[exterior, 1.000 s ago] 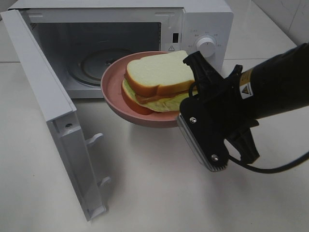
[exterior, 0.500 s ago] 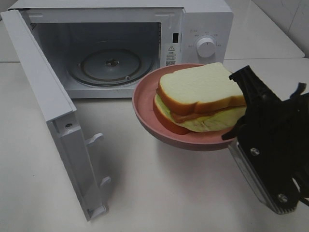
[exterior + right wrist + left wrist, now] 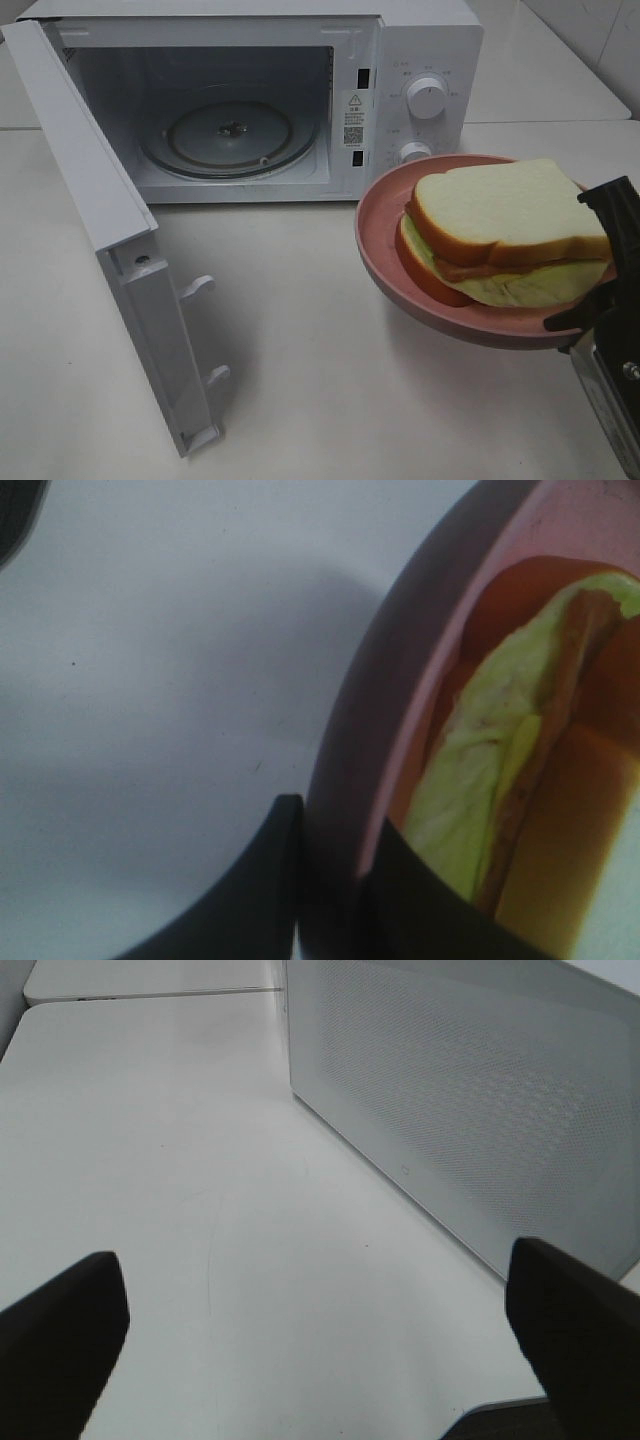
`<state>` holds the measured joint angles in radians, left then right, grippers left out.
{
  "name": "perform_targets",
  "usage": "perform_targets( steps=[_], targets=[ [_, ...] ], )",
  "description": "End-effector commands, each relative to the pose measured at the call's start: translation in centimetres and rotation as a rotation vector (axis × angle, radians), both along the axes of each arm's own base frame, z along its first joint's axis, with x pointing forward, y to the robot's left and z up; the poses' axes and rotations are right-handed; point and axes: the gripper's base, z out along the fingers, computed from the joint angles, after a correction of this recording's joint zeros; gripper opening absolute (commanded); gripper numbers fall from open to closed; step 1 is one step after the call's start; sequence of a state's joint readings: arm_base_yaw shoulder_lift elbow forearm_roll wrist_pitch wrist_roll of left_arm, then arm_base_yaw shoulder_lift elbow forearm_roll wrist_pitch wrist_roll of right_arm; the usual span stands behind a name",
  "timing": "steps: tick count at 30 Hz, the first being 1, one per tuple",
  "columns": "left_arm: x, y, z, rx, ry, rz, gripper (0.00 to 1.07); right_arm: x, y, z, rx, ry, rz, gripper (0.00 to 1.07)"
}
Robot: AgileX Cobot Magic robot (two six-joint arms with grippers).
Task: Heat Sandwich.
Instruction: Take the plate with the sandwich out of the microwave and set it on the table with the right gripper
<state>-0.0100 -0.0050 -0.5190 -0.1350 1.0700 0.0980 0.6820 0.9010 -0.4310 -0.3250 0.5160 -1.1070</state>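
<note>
A pale white countertop (image 3: 330,380) fills the scene, a tiled wall showing at the upper right corner of the high view. The sandwich (image 3: 505,232), white bread stacked over green lettuce and red-orange filling, sits on a round pink plate (image 3: 385,235) held clear of the counter at about four o'clock from the frame's centre. The right gripper (image 3: 330,880) pinches the plate's rim, one dark finger under the outside wall and the other inside the dish, its jaws narrow around the pink edge. From that grip the sandwich lies just beside the fingers, at roughly ten o'clock from the gripper in the high view; the wrist view shows lettuce and filling almost against the inner finger, though contact cannot be told. A white microwave (image 3: 430,45) stands at twelve o'clock, its door (image 3: 95,215) swung wide toward nine o'clock, the glass turntable (image 3: 228,135) bare inside. Two knobs mark its control panel, the lower one just behind the plate's far rim. The left gripper (image 3: 320,1345) hangs above the counter beside the microwave's perforated door, fingers (image 3: 60,1335) spread wide, gripping nothing.
</note>
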Motion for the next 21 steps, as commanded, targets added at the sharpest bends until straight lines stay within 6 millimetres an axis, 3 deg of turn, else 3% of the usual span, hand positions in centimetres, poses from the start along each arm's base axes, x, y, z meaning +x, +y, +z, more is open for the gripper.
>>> perform_targets(
  steps=[1, 21],
  targets=[
    [-0.3, -0.1, 0.0, -0.008, -0.013, 0.001, 0.98, 0.2, -0.3, 0.4, 0.023, -0.035, -0.050, 0.00],
    [-0.3, -0.1, 0.0, -0.008, -0.013, 0.001, 0.98, 0.6, -3.1, 0.5, 0.007, -0.069, -0.546, 0.00]
  ],
)
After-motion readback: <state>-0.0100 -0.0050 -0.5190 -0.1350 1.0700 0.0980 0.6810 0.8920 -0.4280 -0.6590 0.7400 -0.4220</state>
